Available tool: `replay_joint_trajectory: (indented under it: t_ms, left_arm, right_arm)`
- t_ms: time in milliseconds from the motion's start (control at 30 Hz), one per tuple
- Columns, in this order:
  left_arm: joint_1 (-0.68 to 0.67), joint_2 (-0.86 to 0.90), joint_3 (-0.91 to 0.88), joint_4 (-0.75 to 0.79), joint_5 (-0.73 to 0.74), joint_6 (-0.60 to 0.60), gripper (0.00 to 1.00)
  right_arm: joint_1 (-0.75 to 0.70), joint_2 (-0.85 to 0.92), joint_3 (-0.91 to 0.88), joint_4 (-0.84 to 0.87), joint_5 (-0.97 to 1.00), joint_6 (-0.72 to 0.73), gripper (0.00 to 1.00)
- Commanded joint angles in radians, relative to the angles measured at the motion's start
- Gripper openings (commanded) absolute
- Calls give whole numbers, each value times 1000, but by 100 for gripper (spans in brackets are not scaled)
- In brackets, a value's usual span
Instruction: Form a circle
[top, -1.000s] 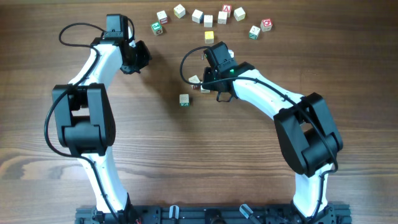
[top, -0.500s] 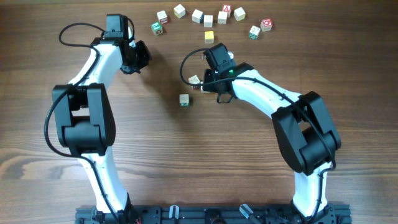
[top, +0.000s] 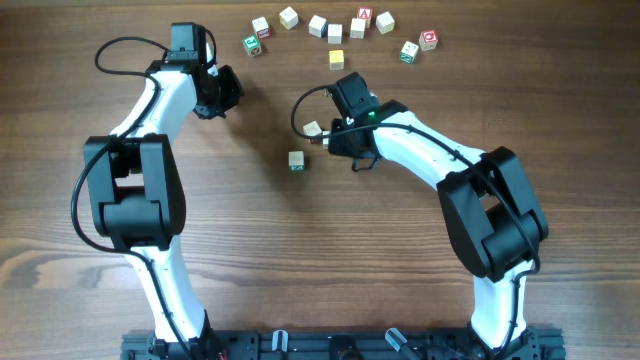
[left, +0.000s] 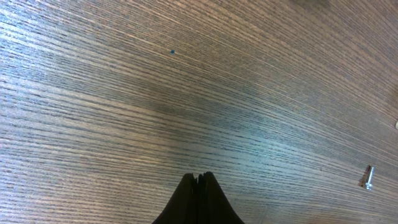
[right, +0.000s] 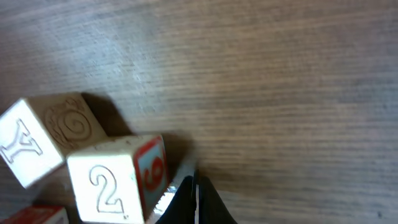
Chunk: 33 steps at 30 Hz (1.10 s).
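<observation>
Overhead, your table (top: 300, 250) is brown wood with a strong grain, and it fills the frame. In the right wrist view you can read "Y" on the Y cube (right: 25, 146) and "2" on the 2 cube (right: 109, 186). A third cube (right: 34, 214) shows only a red edge. These three, tight together, are your circle (top: 313, 129) so far.

Your right gripper (right: 194, 186) is pinched closed on nothing, just beside the 2 cube. Ten cubes (top: 335, 33) arc along the far edge, with one yellow cube (top: 336, 59) below them and one lone cube (top: 297, 160) apart. Your left gripper (left: 199, 183) is closed and empty, with one screw (left: 367, 177) nearby.
</observation>
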Motion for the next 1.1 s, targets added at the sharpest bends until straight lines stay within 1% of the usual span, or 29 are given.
replay_joint_trajectory:
  t_ms: [0, 200, 300, 400, 733, 1067]
  left_arm:
    - [-3, -11, 14, 1, -6, -10, 4]
    - [-3, -11, 14, 1, -6, -10, 4]
    - [-3, -11, 14, 0, -6, -10, 4]
    - [-3, -11, 14, 0, -6, -10, 4]
    - [-3, -11, 14, 1, -6, -10, 4]
    - [-3, -11, 14, 1, -6, -10, 4]
  right_arm:
    - [-8, 16, 28, -7, 26, 75, 4]
    - [-37, 17, 27, -11, 55, 168, 4]
    - [-37, 17, 27, 13, 10, 158, 4]
    - [-37, 17, 27, 54, -55, 110, 4]
    - [-37, 17, 27, 42, -126, 108, 4]
    - [-37, 17, 27, 37, -148, 109, 5]
